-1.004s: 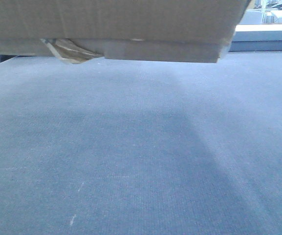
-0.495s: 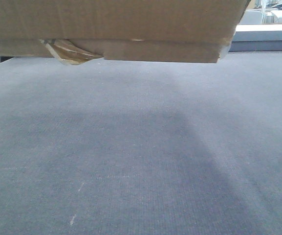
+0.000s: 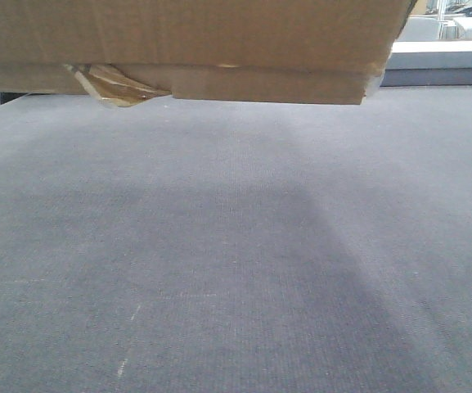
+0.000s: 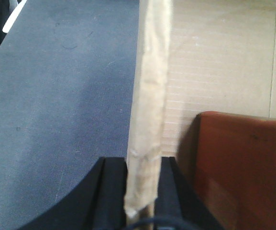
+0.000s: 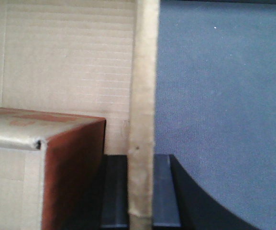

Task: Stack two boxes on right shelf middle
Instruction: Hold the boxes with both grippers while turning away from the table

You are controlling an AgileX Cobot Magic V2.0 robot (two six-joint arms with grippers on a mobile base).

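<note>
The left end effector [image 4: 141, 167] clamps one wall of the box [image 3: 186, 33]. The right end effector [image 5: 141, 165] clamps another. The box hangs above grey carpet [image 3: 236, 262].

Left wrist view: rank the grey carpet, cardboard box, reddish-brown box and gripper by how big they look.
1. grey carpet
2. cardboard box
3. reddish-brown box
4. left gripper, cropped by the frame

This is apparent size only; nearness to the camera skews it.

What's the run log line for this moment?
box: held above carpet | left jaws: shut on box wall | right jaws: shut on opposite wall | shelf: not in view
</note>
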